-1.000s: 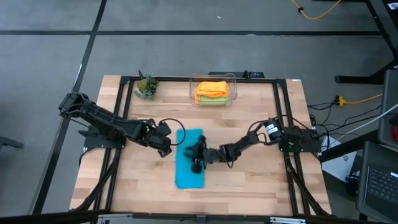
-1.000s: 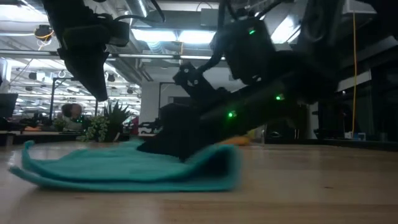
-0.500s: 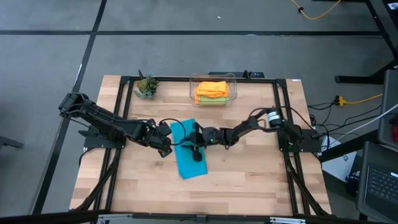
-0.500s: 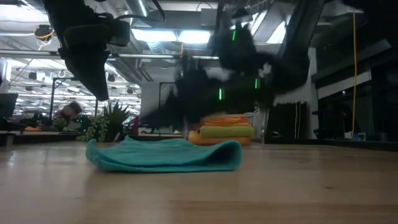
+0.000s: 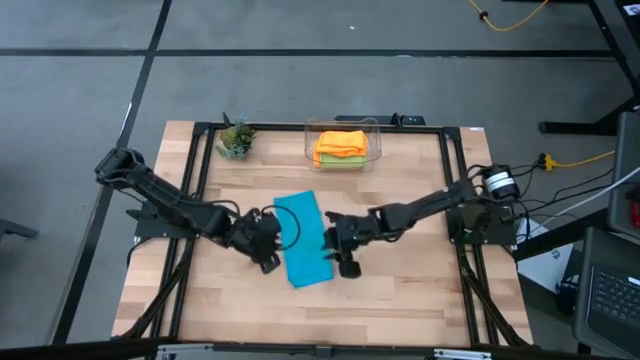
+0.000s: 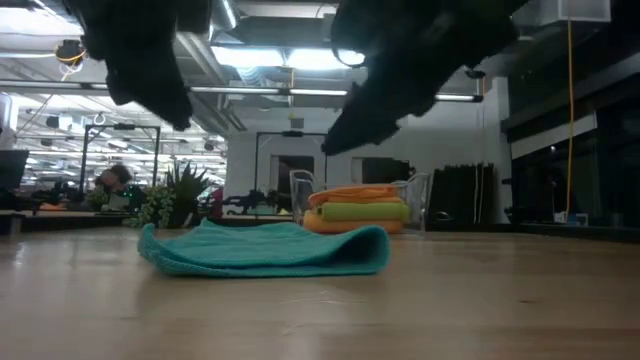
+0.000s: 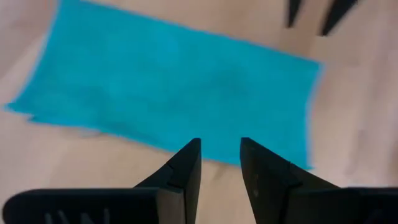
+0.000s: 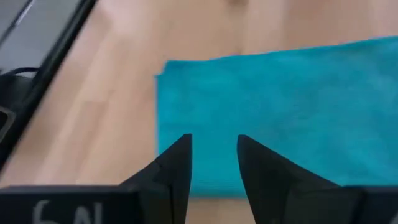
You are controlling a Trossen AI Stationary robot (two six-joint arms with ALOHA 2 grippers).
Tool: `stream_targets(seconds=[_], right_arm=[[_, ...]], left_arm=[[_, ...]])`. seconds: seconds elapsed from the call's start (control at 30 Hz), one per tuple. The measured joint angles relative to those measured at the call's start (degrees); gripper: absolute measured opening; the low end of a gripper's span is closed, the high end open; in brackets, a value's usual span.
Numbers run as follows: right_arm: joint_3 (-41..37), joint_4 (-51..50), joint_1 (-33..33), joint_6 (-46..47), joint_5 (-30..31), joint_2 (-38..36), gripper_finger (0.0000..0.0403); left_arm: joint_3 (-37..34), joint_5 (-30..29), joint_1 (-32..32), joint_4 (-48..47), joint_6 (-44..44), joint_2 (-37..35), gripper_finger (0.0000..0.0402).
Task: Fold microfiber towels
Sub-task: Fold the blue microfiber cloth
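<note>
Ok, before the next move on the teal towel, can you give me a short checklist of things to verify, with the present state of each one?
1. Teal towel lies folded on the table, between both arms: ok.
2. Left gripper is beside the towel, fingers apart with nothing between them: ok.
3. Right gripper is on the towel's other side, fingers apart, holding nothing: ok.
4. Fold is neat: not ok, the towel lies askew and, in the low view, one end is lifted.
5. Folded orange and green towels sit in the clear bin: ok.
6. Room in the bin for one more: cannot tell.
</note>
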Motion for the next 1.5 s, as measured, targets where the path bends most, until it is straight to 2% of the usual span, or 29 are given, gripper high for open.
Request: stream_targets(seconds=[0.23, 0.33, 0.43, 0.63, 0.77, 0.93, 1.07, 1.2, 1.37, 1.5], right_arm=[[0.0, -3.2, 5.2, 2.5, -0.3, 0.2, 0.0131], [0.0, -2.6, 6.6, 1.3, -0.2, 0.2, 0.0131], [0.0, -2.7, 7.4, 0.5, -0.2, 0.2, 0.0131], [0.0, -2.8, 7.8, 1.6, -0.2, 0.2, 0.0134], [0.0, -3.4, 7.7, 4.1, 1.5, 0.2, 0.0163], [0.0, -2.9, 7.7, 3.9, 9.5, 0.2, 0.0235], [0.0, -2.7, 7.7, 4.1, 11.0, 0.2, 0.0275], [0.0, -2.8, 7.8, 3.0, 8.6, 0.2, 0.0286], [0.0, -2.0, 10.0, -8.2, 6.1, 1.1, 0.0287], [0.1, 1.0, 10.8, -10.8, 5.9, 3.6, 0.0287]], left_arm=[[0.0, -0.3, -6.5, 14.1, 0.1, 1.5, 0.0104], [0.1, -0.4, -9.2, 20.9, 3.7, 3.4, 0.0104], [0.1, -0.3, -10.7, 23.9, 11.7, 5.0, 0.0104], [0.1, -0.7, -10.3, 24.4, 11.0, 5.5, 0.013], [0.1, -1.1, -10.0, 24.2, 13.5, 5.5, 0.0172], [0.1, -1.4, -9.3, 23.5, 14.1, 7.2, 0.0226], [0.1, -0.6, -10.3, 26.2, 17.8, 11.0, 0.0244], [0.1, -0.5, -11.3, 29.5, 21.0, 15.5, 0.0243], [0.0, -0.7, -12.3, 33.2, 23.7, 19.3, 0.0246], [0.0, -0.8, -12.7, 32.6, 23.9, 21.6, 0.0247]])
